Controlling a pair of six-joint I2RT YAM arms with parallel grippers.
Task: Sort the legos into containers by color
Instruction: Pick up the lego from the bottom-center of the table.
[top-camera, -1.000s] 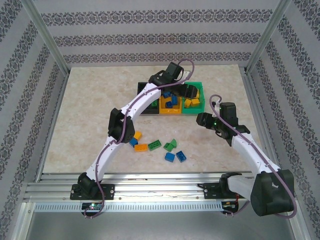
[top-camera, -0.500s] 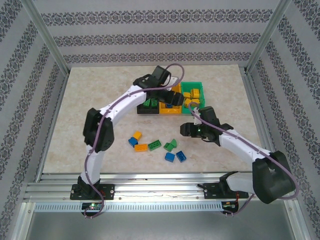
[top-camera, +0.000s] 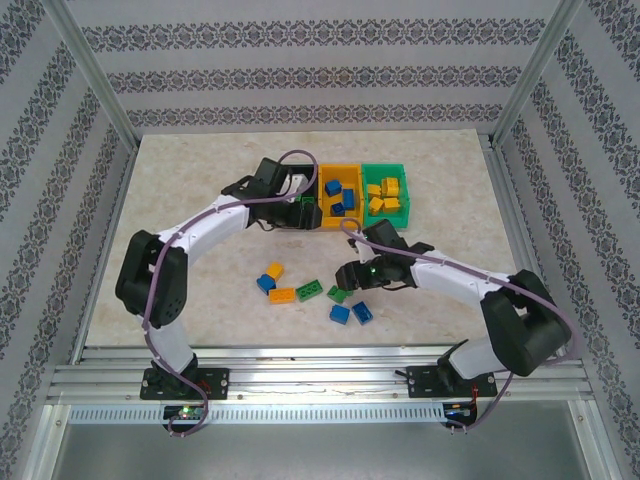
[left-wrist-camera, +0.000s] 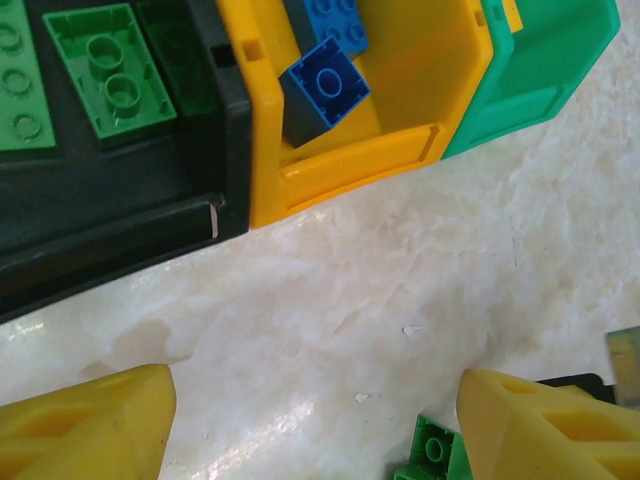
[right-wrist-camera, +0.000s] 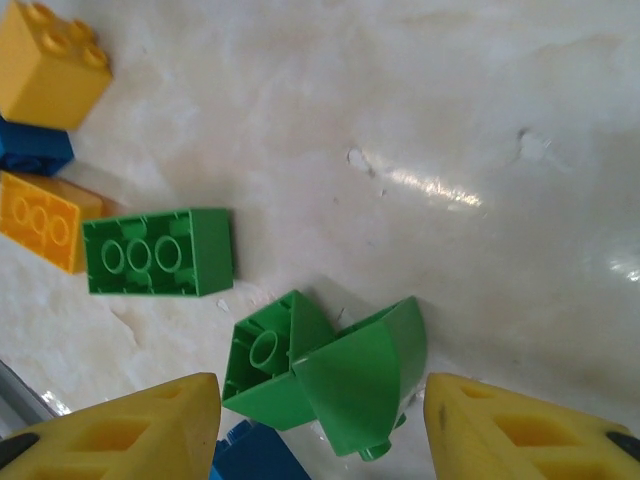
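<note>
Three bins stand side by side at the back. The black bin (left-wrist-camera: 120, 220) holds green legos (left-wrist-camera: 100, 60), the orange-yellow bin (top-camera: 340, 193) holds blue legos (left-wrist-camera: 325, 85), and the green bin (top-camera: 386, 192) holds yellow ones. My left gripper (top-camera: 306, 211) hangs open over bare table just in front of the black and yellow bins; its yellow fingers (left-wrist-camera: 90, 425) hold nothing. My right gripper (top-camera: 348, 278) is open, its fingers (right-wrist-camera: 530, 430) straddling two green sloped legos (right-wrist-camera: 330, 365) lying together on the table.
More loose legos lie near the front. They include a green brick (right-wrist-camera: 160, 252), a yellow cube (right-wrist-camera: 50, 65), an orange plate (top-camera: 282, 295), a blue one (top-camera: 266, 283) and two blue bricks (top-camera: 340, 313) (top-camera: 361, 311). Metal frame posts ring the table.
My left arm has drawn back from over the bins toward the left, in front of the black bin. My right gripper has swung left and come down over the green legos.
</note>
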